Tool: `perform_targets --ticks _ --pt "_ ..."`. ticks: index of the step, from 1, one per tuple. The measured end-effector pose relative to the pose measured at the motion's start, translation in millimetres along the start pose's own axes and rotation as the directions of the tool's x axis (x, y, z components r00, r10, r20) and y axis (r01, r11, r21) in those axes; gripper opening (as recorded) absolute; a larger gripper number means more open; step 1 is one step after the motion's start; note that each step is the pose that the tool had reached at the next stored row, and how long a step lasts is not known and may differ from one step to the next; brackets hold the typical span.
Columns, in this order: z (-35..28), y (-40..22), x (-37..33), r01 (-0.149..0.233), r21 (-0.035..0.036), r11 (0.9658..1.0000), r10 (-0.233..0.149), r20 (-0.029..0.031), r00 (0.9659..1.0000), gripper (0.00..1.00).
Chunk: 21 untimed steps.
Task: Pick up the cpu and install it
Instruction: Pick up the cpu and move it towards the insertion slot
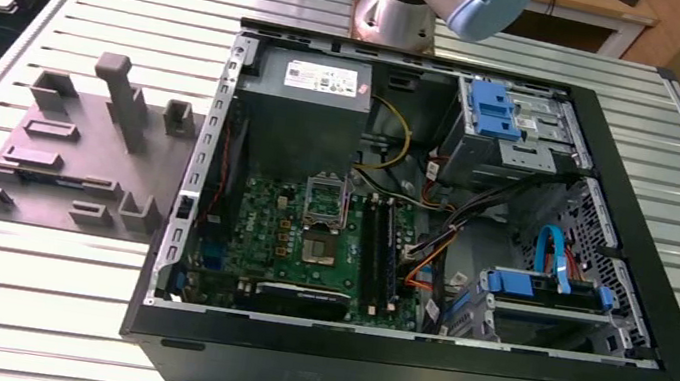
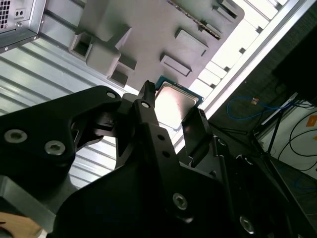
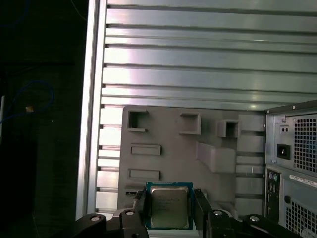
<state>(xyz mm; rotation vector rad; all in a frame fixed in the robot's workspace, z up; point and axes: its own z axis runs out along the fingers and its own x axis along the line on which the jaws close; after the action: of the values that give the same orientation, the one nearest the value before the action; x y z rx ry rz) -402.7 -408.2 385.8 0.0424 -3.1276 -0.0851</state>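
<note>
Nearest the wrist cameras, the gripper (image 3: 171, 210) has its two dark fingers (image 3: 199, 208) drawn in narrow against opposite edges of the cpu (image 3: 169, 206). The cpu is a small square chip, silvery top outward, with a thin blue-green rim. It looks gripped and carried in the air, not resting on anything.

Beyond it, in both wrist views, lies a grey fixture tray (image 3: 168, 158) with raised blocks and shallow pockets. The tray sits on a slatted metal table (image 3: 198, 64). In the exterior view the tray is at left centre, and the robot arm (image 1: 416, 0) is at the top centre.

Farthest, filling the exterior view's centre and right, an open computer case (image 1: 422, 365) lies on its side. The green motherboard (image 1: 306, 236) is lower centre, and its socket (image 1: 318, 246) sits open below a raised metal frame.

The hold is on thin edges only, so a jolt could probably let the chip slip or tilt. A tilted or wrongly turned chip would likely damage the socket contacts.
</note>
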Motion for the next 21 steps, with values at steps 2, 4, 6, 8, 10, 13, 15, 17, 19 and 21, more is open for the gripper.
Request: perform_targets --ticks 2,4,6,8,10,13,15,17,19,21 --pt "-0.1 -0.5 -0.4 0.0 0.0003 1.0 0.0 -0.0001 1.0 0.47" --pt "-0.2 -2.4 -0.5 0.0 0.0003 1.0 0.0 -0.0001 1.0 0.47" --pt "-0.3 -4.4 -0.4 0.0 0.0003 1.0 0.0 -0.0001 1.0 0.47" --pt "-0.3 -5.0 -1.3 0.0 0.0002 1.0 0.0 0.0 1.0 0.47" --pt "-0.3 -5.2 -3.6 0.0 0.0003 1.0 0.0 0.0 1.0 0.47" --pt "-0.4 -5.3 -8.8 0.0 0.0003 1.0 0.0 -0.0001 1.0 0.47" --pt "-0.4 -5.4 -12.2 0.0 0.0003 1.0 0.0 0.0 1.0 0.47" --pt "-0.5 -5.5 -14.6 0.0 0.0003 1.0 0.0 0.0 1.0 0.47" --pt "-0.5 -5.5 -16.4 0.0 0.0003 1.0 0.0 -0.0001 1.0 0.47" --pt "-0.5 -5.6 -18.1 0.0 0.0002 1.0 0.0 0.0 1.0 0.47"
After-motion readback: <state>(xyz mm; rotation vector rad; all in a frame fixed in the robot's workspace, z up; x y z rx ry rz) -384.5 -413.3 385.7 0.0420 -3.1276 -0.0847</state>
